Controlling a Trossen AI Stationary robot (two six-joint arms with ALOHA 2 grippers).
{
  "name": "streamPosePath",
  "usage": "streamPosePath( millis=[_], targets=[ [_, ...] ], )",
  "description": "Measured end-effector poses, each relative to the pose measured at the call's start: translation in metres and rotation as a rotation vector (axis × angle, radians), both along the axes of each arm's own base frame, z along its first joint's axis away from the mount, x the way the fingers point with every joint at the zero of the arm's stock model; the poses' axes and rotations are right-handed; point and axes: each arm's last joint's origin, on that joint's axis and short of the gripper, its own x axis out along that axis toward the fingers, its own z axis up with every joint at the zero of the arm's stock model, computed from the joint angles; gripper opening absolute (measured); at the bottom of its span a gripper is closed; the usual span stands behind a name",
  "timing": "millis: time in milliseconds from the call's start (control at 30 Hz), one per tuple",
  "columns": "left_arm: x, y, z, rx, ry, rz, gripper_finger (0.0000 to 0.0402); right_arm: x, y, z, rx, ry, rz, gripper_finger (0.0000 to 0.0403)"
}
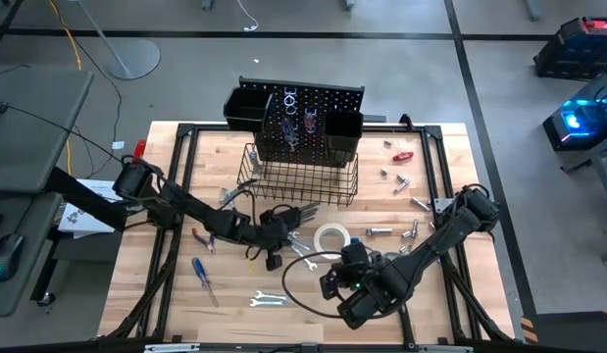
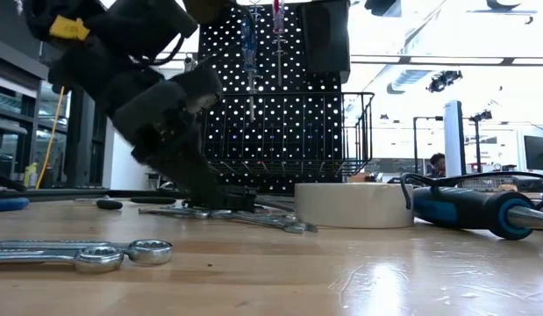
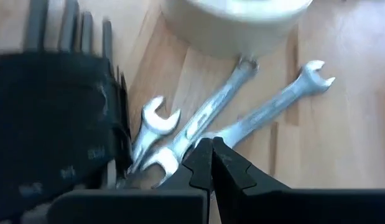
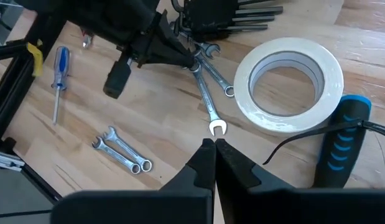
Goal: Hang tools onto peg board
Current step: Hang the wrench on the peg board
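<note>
The left gripper [image 1: 288,238] is low over the middle of the table [image 1: 430,304], its fingers pressed together with nothing between them, the tips right at a loose cluster of silver wrenches [image 3: 242,115]. Whether the tips touch a wrench cannot be told. Just beside the wrenches lies a black holder of hex keys [image 3: 52,124], and a white tape roll [image 1: 331,236] sits close by on the far side of them.

The right gripper [image 4: 212,149] hovers nearer the front edge, also closed tight and empty, its tips pointing at the open end of one long wrench [image 4: 208,99]. A blue-handled tool [image 4: 341,146] lies next to the tape roll.

Farther left on the table lie a blue screwdriver [image 1: 203,278] and a pair of small wrenches [image 1: 268,298] near the front. Red-handled pliers [image 1: 201,239] lie beside the left arm.

The peg board [image 1: 308,118] stands upright at the back of the table, with a wire basket [image 1: 303,176] in front of it and a few tools already hanging on it
</note>
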Motion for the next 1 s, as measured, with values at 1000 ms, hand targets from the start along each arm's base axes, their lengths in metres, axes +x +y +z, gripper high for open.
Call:
streamPosePath(
  millis=[1000],
  targets=[
    [0.005, -0.051, -0.053, -0.22, -0.09, 0.074, 0.0, 0.071, -0.046, -0.049, 0.254, 0.262, 0.337, 0.0036]
  ],
)
